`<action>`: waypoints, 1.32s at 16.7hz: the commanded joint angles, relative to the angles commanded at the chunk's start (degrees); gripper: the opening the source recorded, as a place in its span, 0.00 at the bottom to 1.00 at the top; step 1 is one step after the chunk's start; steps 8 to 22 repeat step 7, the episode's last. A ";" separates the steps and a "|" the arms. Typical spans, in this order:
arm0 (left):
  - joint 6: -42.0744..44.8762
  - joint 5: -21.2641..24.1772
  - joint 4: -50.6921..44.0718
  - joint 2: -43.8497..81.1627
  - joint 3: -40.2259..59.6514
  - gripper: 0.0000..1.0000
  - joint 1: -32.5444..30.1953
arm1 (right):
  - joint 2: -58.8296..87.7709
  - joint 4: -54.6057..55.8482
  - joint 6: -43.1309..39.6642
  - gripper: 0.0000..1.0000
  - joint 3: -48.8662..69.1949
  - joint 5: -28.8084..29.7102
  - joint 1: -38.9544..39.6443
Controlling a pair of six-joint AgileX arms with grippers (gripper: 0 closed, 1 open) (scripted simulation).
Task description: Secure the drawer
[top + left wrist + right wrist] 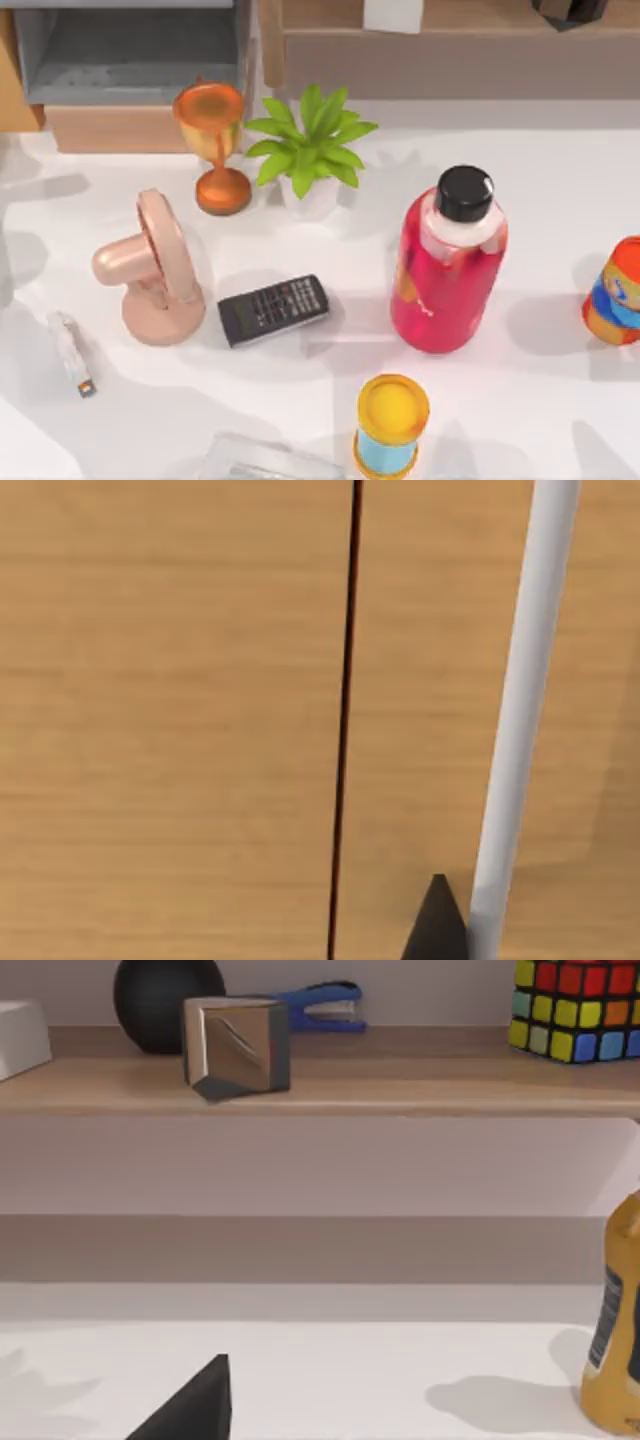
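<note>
The left hand (437, 920), its grip impossible to tell, sits close against light tan wood panelling split by a dark seam, while the wide grey-lined drawer with its tan wooden front (120, 128) stands pulled open at the white surface's (500, 400) back left, beside an orange goblet (212, 140).

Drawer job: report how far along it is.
Done: nothing visible; the drawer at the table's top left is still pulled out, grey inside exposed behind its tan front panel. In hand: the left wrist view sits close against tan wood. Left: push the drawer fully in, past the goblet beside it.
</note>
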 joint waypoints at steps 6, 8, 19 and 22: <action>0.00 0.00 0.00 0.00 0.00 1.00 0.00 | 0.00 0.00 0.00 1.00 0.00 0.00 0.00; 0.00 0.00 0.00 0.00 0.00 1.00 0.00 | 0.00 0.00 0.00 1.00 0.00 0.00 0.00; 0.00 0.00 0.00 0.00 0.00 1.00 0.00 | 0.00 0.00 0.00 1.00 0.00 0.00 0.00; 0.00 0.00 0.00 0.00 0.00 1.00 0.00 | 0.00 0.00 0.00 1.00 0.00 0.00 0.00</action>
